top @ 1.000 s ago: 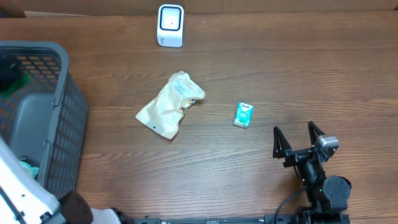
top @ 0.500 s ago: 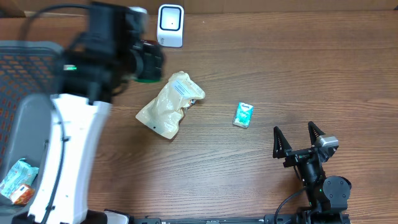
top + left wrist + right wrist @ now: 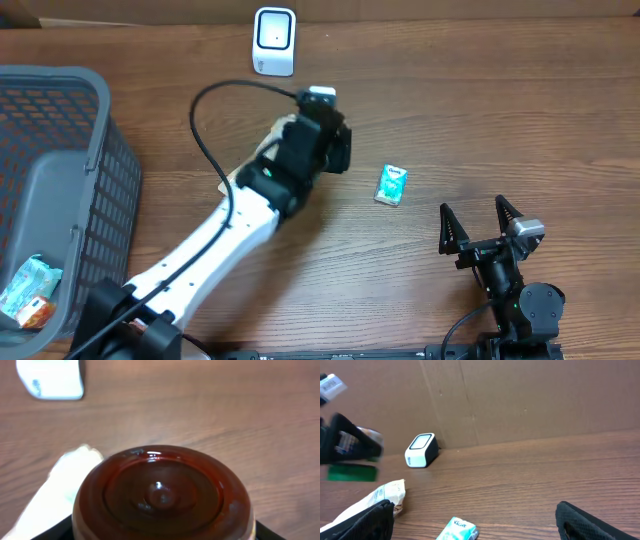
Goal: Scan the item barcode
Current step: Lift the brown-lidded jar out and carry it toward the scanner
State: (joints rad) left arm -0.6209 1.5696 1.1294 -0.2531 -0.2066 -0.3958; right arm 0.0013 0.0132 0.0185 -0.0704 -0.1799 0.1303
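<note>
**A:** What sits closest in?

**B:** The right gripper [image 3: 472, 204], low over the near edge of the table [image 3: 500, 100]. Its jaws are spread wide with nothing between them.

**A:** And just past it?

**B:** A small teal tissue pack [image 3: 391, 185] lying flat on the wood, apart from everything else.

**A:** Where's the left gripper?

**B:** The left gripper [image 3: 325, 140] is out over mid-table, at the end of the arm that reaches in from the near left corner. Its jaws are clamped on a round brown bottle [image 3: 160, 495]. In the wrist view the bottle's glossy end faces the camera, and a black finger shows at each lower corner.

**A:** What's under it?

**B:** A crumpled beige pouch [image 3: 375, 499], mostly hidden by the arm in the overhead view. The bottle is held over it, clear of the table.

**A:** To the left?

**B:** A grey mesh basket [image 3: 100, 190] with a couple of packets [image 3: 25, 290] in its near corner.

**A:** And the scanner?

**B:** The white scanner [image 3: 274, 40] stands upright at the far edge, against the cardboard wall [image 3: 520, 400]. It is well apart from the bottle, beyond it and a little left.
</note>
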